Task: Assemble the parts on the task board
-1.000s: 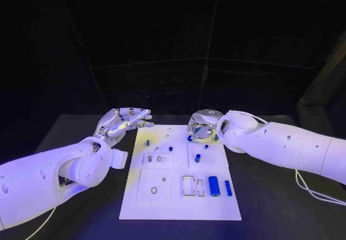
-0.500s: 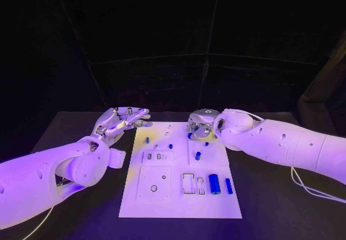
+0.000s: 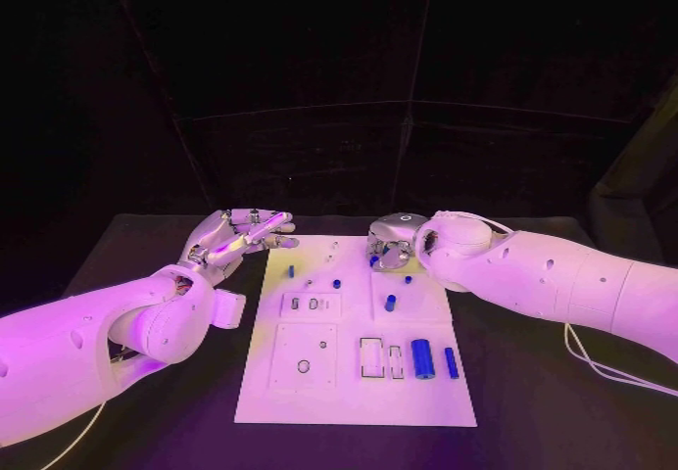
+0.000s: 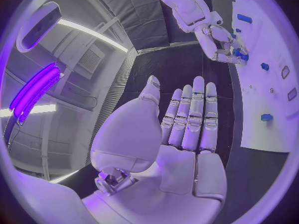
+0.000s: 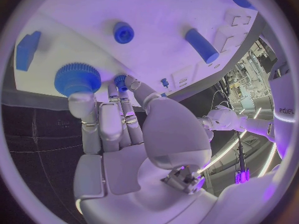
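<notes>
The white task board (image 3: 354, 392) lies in the middle of the black table. My right hand (image 3: 393, 243) hangs over its far edge, fingers pointing down. In the right wrist view its thumb and a finger (image 5: 115, 92) pinch a small blue part (image 5: 120, 79) standing on the board, and another fingertip touches a large blue gear (image 5: 77, 78). That hand (image 4: 221, 45) also appears in the left wrist view with the blue part (image 4: 240, 56) at its fingertips. My left hand (image 3: 240, 235) hovers off the board's far left corner, fingers (image 4: 193, 114) stretched out and apart, holding nothing.
Loose blue parts lie on the board: a thick cylinder (image 3: 421, 358) and a slim bar (image 3: 451, 362) near the front right, a peg (image 3: 390, 303) mid-board, small pieces (image 3: 291, 271) further back. Several empty slots (image 3: 370, 357) are cut in the board. Black table (image 3: 565, 392) surrounds it.
The whole picture has shifted slightly, so the camera moved. Both hands stay at about the same places relative to the board; the right hand's fingers remain on the far blue part.
</notes>
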Controlling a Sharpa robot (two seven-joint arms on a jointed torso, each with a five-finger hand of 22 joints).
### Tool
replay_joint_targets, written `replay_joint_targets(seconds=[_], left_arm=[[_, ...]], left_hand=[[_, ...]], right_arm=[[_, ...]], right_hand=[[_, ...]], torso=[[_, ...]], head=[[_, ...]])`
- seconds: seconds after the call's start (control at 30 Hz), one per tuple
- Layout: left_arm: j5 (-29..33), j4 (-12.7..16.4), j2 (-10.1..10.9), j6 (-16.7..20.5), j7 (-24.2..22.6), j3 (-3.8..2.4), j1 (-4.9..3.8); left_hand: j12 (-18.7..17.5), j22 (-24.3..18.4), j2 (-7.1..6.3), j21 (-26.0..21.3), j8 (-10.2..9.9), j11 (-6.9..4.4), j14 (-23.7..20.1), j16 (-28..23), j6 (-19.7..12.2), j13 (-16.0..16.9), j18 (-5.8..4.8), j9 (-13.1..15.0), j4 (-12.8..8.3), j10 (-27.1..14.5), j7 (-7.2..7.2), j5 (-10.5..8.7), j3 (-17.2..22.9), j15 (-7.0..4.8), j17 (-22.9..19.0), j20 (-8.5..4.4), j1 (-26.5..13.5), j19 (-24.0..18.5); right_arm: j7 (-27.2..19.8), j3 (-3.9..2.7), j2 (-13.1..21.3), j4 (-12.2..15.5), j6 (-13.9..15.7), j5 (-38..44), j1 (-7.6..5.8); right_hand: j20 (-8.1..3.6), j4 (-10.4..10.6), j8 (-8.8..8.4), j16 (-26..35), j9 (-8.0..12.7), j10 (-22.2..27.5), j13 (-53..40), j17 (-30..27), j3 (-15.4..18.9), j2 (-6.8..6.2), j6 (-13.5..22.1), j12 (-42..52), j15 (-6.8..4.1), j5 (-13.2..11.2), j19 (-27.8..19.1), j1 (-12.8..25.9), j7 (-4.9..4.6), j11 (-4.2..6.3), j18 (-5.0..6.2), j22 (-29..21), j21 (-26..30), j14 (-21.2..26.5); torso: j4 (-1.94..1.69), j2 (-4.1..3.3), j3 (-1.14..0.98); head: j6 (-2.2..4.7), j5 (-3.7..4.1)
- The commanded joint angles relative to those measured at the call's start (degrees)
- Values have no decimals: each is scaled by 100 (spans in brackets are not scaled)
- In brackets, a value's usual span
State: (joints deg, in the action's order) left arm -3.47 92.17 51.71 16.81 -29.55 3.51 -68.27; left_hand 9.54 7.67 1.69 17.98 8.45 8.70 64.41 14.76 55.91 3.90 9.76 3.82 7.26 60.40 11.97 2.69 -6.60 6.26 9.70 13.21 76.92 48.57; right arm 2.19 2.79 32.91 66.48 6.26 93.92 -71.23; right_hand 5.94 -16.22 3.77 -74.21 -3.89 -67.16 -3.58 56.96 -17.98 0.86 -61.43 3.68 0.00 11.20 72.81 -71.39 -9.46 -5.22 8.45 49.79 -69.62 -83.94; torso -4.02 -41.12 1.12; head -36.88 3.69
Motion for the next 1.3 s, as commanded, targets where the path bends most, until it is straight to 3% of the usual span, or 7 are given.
replay_joint_targets(seconds=[0.03, 0.27, 0.63, 0.73, 0.9, 1.07, 1.3], left_arm=[[-33, 6, 6, -93, -6, -6, -11], [-33, 7, 16, -99, 10, -6, -12], [-32, 19, 45, -108, 23, -6, -16], [-27, 25, 45, -108, 22, -6, -19], [12, 31, 29, -75, 36, -6, -23], [25, 38, 14, -55, 46, -6, -25], [29, 32, -9, -64, 51, -7, -26]], left_hand=[[-9, -5, 50, -30, -36, 40, 8, -20, 0, -9, 82, -7, -29, 11, 29, 37, 8, 18, 5, 5, -12, 46], [-17, -10, 60, -34, -42, 43, 9, -28, 0, -9, 82, -7, -30, 10, 32, 36, 7, 19, 8, 6, -17, 47], [-23, -13, 70, -38, -46, 44, 10, -34, -1, -9, 82, -7, -31, 9, 34, 37, 7, 20, 10, 7, -20, 48], [-25, -14, 74, -39, -48, 44, 10, -37, 0, -9, 82, -7, -32, 9, 35, 37, 8, 21, 10, 8, -20, 48], [-67, -35, 67, -61, -78, 54, 7, -75, -13, -13, 82, -8, -62, -10, 41, 17, -18, 28, 17, 13, -19, 51], [-104, -57, 65, -87, -104, 61, -5, -116, -20, -15, 80, -8, -112, -23, 46, 16, -30, 36, 21, 20, 14, 45], [-115, -64, 65, -95, -111, 62, -7, -129, -21, -15, 80, -8, -131, -25, 47, 16, -34, 38, 23, 22, 26, 45]], right_arm=[[-7, 0, -35, -28, -197, 43, -8], [43, 1, -45, -70, -64, 51, -7], [-142, -6, 114, 201, 1280, -133, -7], [-111, -71, 87, 211, 1465, -179, -9], [-15, -127, -68, 26, 1484, -210, -24], [15, -144, -279, -198, 1429, -210, -35], [50, -147, -626, -558, 1183, -222, -38]], right_hand=[[15, 1, 39, -42, -8, -77, -10, 9, -112, 81, -81, 6, 16, -56, -1, 9, 24, 3, -104, 31, -52, -123], [-10, -9, 43, -72, -11, -192, -12, 5, -383, 102, -175, 5, -10, -191, -17, -33, 50, 35, -108, 81, -108, -111], [-37, -14, 42, -126, -20, -369, -34, 38, -682, 1, -260, 20, -40, -213, -26, -100, 74, 73, -116, 157, -186, -110], [-39, -13, 35, -132, -19, -367, -32, 42, -712, -15, -257, 12, -39, -201, -25, -101, 71, 71, -118, 168, -196, -111], [-38, -14, 15, -143, -15, -344, -24, 34, -837, -65, -245, -8, -32, -155, -35, -118, 58, 58, -120, 184, -220, -107], [-32, -4, 6, -147, -12, -319, -19, 27, -890, -99, -232, -15, -24, -164, -44, -102, 47, 45, -121, 188, -230, -104], [-20, 18, -5, -154, -8, -281, -14, 21, -952, -136, -207, -17, -10, -200, -56, -64, 33, 34, -121, 194, -242, -100]], torso=[[8, -11, -2], [5, -14, -4], [-5, -23, 2], [-11, -24, 5], [-29, -33, 3], [-25, -37, -7], [-43, -48, -4]], head=[[-6, -10], [-23, -6], [37, 1], [57, 5], [87, 39], [81, 12], [81, 13]])
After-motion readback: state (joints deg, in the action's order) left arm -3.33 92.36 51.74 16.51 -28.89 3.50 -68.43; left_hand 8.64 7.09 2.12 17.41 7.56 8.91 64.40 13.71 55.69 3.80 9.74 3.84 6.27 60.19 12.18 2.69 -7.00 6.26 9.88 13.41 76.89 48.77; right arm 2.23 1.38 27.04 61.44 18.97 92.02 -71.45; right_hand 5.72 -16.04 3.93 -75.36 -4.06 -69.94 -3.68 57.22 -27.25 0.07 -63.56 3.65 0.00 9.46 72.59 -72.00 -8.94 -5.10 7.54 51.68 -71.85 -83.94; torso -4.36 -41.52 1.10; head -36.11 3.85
